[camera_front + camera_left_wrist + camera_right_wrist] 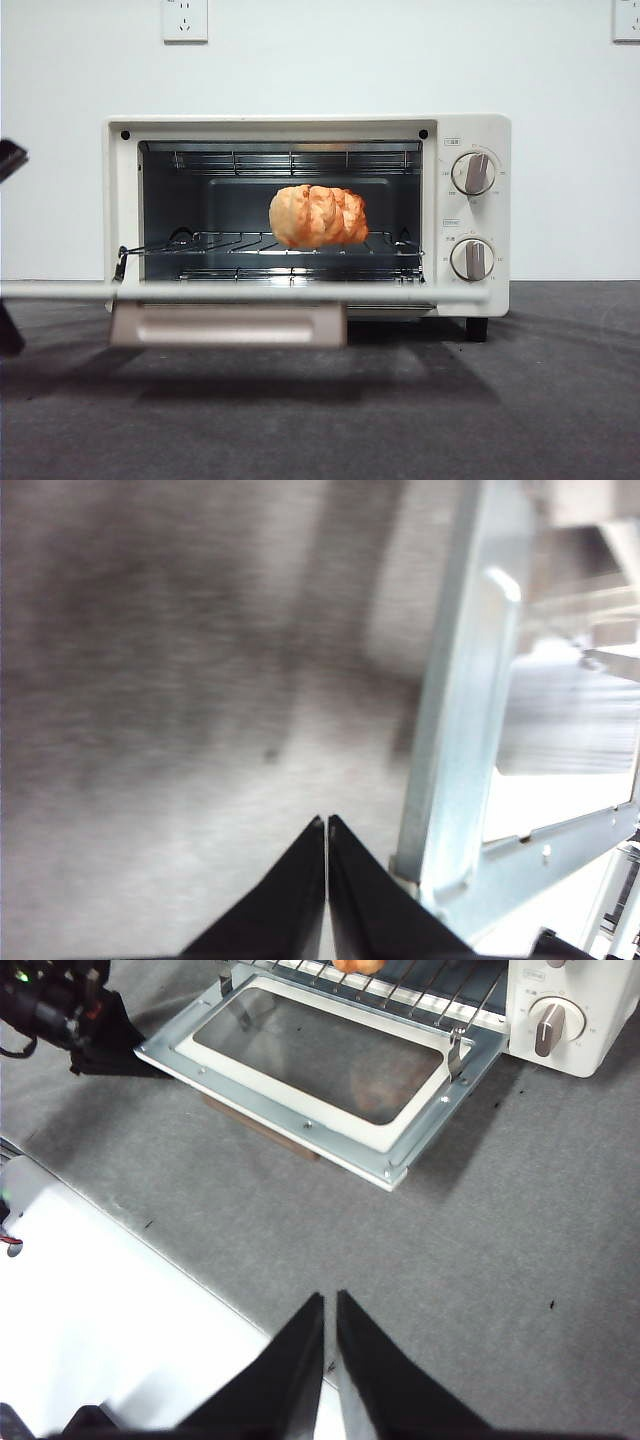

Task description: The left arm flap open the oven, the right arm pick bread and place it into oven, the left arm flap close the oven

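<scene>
I'm looking at the oven (300, 210) sitting mid-frame in the front view with its door (230, 293) hanging flat open, edge-on toward the camera, the beige handle (228, 325) showing just beneath it. The bread (318, 216) is resting on the wire rack (230, 243) inside, a little right of the cavity's centre. Two knobs (473, 172) are stacked on the right panel.

I'm seeing the left gripper (327, 825) with its jaws pressed together and holding nothing, just beside the door's metal frame (460, 710), which is running down the right part of the left wrist frame over grey table (180, 680). In the right wrist view it is showing as a dark shape in the upper left, at the door's corner.

The right gripper (330, 1305) is hovering over the table (480, 1260) at the bottom centre of its frame, well apart from the door (310, 1060), jaws all but touching and empty. The bread (357, 965) is peeking in at the top edge.
</scene>
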`<action>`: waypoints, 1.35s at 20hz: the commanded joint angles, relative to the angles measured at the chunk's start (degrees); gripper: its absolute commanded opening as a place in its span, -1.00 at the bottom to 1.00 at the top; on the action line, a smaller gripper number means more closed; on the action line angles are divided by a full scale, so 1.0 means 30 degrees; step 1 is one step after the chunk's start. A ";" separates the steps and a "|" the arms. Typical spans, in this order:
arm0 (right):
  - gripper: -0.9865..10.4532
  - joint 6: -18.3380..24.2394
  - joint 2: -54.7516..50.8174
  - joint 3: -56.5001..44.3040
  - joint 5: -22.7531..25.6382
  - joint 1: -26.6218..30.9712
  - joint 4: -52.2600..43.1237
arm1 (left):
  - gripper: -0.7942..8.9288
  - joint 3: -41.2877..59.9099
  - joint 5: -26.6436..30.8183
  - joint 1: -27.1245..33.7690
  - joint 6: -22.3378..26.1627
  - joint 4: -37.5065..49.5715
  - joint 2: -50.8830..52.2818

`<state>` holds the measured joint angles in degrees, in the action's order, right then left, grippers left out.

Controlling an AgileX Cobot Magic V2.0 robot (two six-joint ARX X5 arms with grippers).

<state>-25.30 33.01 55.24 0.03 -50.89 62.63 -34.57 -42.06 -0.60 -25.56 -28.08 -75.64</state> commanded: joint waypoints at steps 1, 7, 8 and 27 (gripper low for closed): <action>-0.80 0.0095 0.0073 0.0131 0.0051 -0.0146 -0.0386 | -0.82 -0.1341 -0.0998 -0.0138 -0.0415 0.0517 0.0678; -0.80 0.0109 0.0073 0.0131 0.0051 -0.0146 -0.1231 | -0.82 -0.3300 -0.0984 -0.0146 -0.0874 0.1064 0.1246; -0.80 0.0146 0.0073 0.0131 0.0051 -0.0146 -0.1406 | -0.82 -0.3555 -0.0984 -0.0146 -0.0911 0.1282 0.1246; -0.80 0.0233 0.0073 0.0131 0.0051 -0.0146 -0.2310 | -0.82 -0.3934 0.0233 -0.0182 -0.5085 1.0098 0.1100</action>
<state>-25.28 33.01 55.24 0.03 -50.89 56.31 -45.60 -40.77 -1.04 -40.01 1.72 -71.57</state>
